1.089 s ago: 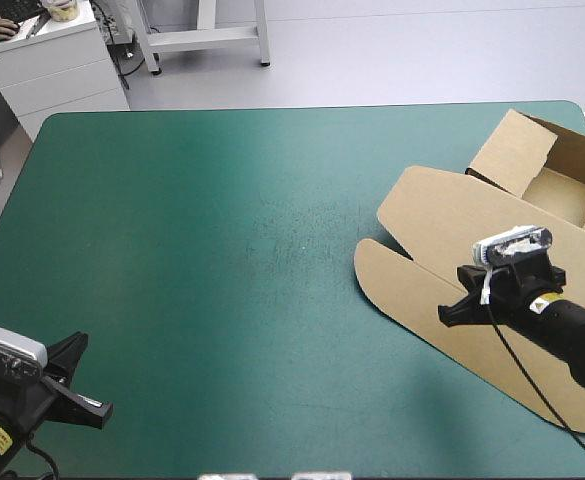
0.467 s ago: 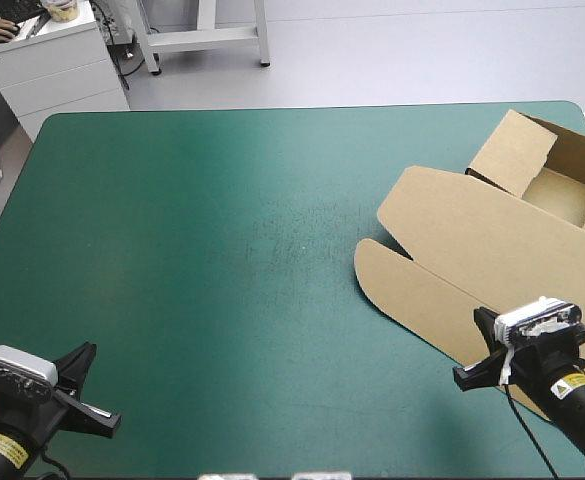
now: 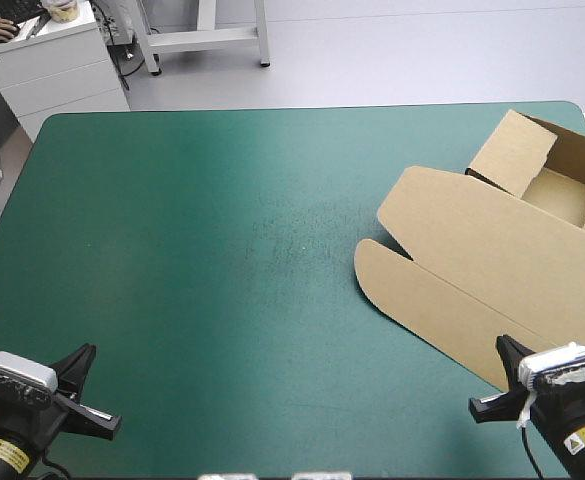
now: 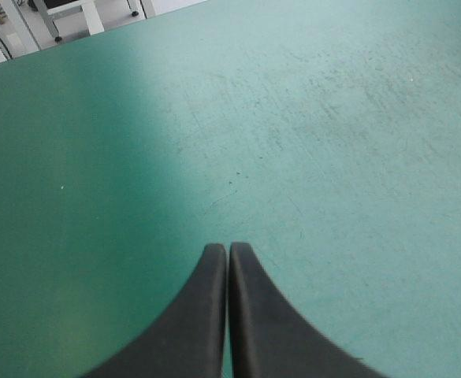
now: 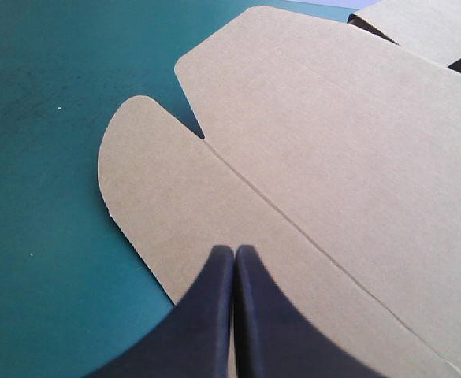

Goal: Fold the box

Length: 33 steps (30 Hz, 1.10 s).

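Table [image 3: 222,250], teal-green cover: bare over the left and middle. Nothing on it has moved since the earlier frames.

Box [image 3: 492,250]: far right part of the table. The tray [image 3: 557,185] stands by the far right corner with its walls raised. The lid [image 3: 472,240] lies flat, reaching toward the near left, and its rounded flap [image 3: 397,280] rests on the cover. Position and shape match the earlier frames.

Right gripper [image 5: 234,250]: this is the change. Earlier it hung over the middle of the lid; it has since drawn back toward the near right corner. Its tips now sit above the near strip of the lid. Black fingers pressed together, nothing between them. They do not touch the board.

Left gripper [image 4: 228,248]: near left corner, over bare cover and well apart from the box, hardly moved. Fingers together, empty.

Judgement: both arms are pulled to the near edge with nothing held and the tray walls are up. This reads as a retreat after the forming work, not an approach. The lid remains flat.
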Each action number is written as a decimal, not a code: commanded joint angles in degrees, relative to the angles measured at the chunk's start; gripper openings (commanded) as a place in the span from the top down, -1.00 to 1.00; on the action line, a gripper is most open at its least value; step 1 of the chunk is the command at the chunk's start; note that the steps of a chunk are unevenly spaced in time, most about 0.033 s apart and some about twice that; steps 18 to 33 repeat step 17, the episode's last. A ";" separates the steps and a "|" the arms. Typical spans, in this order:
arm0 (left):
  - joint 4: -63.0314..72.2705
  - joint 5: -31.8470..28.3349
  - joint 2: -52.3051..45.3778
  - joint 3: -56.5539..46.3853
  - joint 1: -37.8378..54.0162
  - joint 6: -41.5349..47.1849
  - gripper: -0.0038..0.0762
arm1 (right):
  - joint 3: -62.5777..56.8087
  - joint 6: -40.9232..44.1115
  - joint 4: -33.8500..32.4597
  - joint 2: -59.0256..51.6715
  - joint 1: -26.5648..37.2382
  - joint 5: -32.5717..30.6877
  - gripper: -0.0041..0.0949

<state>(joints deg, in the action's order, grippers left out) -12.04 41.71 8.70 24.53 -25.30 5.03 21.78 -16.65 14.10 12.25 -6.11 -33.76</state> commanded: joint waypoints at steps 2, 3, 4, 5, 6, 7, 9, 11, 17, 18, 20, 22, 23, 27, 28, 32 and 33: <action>-0.62 -2.55 -1.27 1.36 -0.03 0.77 0.93 | 1.08 0.62 -0.23 -4.00 0.00 3.71 0.96; -0.62 -1.34 -1.51 1.36 -0.03 0.77 0.93 | 1.08 0.62 -0.53 -4.80 0.00 3.48 0.96; -0.62 -0.68 -1.94 1.36 -0.03 0.77 0.93 | 1.08 0.79 -0.53 -5.45 0.00 3.33 0.96; -0.62 -0.20 -2.06 1.36 -0.03 0.77 0.93 | 1.08 0.79 -0.53 -5.85 0.00 2.80 0.96; -0.62 0.34 -2.32 1.36 -0.03 0.77 0.93 | 1.08 0.79 -0.53 -6.32 0.00 2.07 0.96; -0.62 0.34 -2.35 1.36 -0.03 0.77 0.93 | 1.08 0.79 -0.53 -6.31 0.00 1.66 0.96; -0.62 0.34 -2.45 1.36 -0.03 0.77 0.93 | 1.08 1.08 -0.53 -6.31 0.00 1.13 0.96; -0.62 0.34 -2.45 1.36 -0.03 0.77 0.93 | 1.08 1.87 -0.53 -6.31 0.00 0.21 0.96; -0.87 0.65 -2.45 1.36 -0.03 0.77 0.93 | 1.08 2.73 -0.53 -6.31 0.00 -0.91 0.96; -0.87 0.65 -2.45 1.36 -0.03 0.77 0.93 | 1.08 2.73 -0.53 -6.31 0.00 -0.91 0.96; -0.87 0.65 -2.45 1.36 -0.03 0.77 0.93 | 1.08 2.73 -0.53 -6.31 0.00 -0.91 0.96; -0.87 0.65 -2.45 1.36 -0.03 0.77 0.93 | 1.08 2.73 -0.53 -6.31 0.00 -0.91 0.96; -0.87 0.65 -2.45 1.36 -0.03 0.77 0.93 | 1.08 2.73 -0.53 -6.31 0.00 -0.91 0.96; -0.87 0.65 -2.45 1.36 -0.03 0.77 0.93 | 1.08 2.73 -0.53 -6.31 0.00 -0.91 0.96; -0.87 0.65 -2.45 1.36 -0.03 0.77 0.93 | 1.08 2.73 -0.53 -6.31 0.00 -0.91 0.96; -0.87 0.65 -2.45 1.36 -0.03 0.77 0.93 | 1.08 2.73 -0.53 -6.31 0.00 -0.91 0.96; -0.87 0.65 -2.45 1.36 -0.03 0.77 0.93 | 1.08 2.73 -0.53 -6.31 0.00 -0.91 0.96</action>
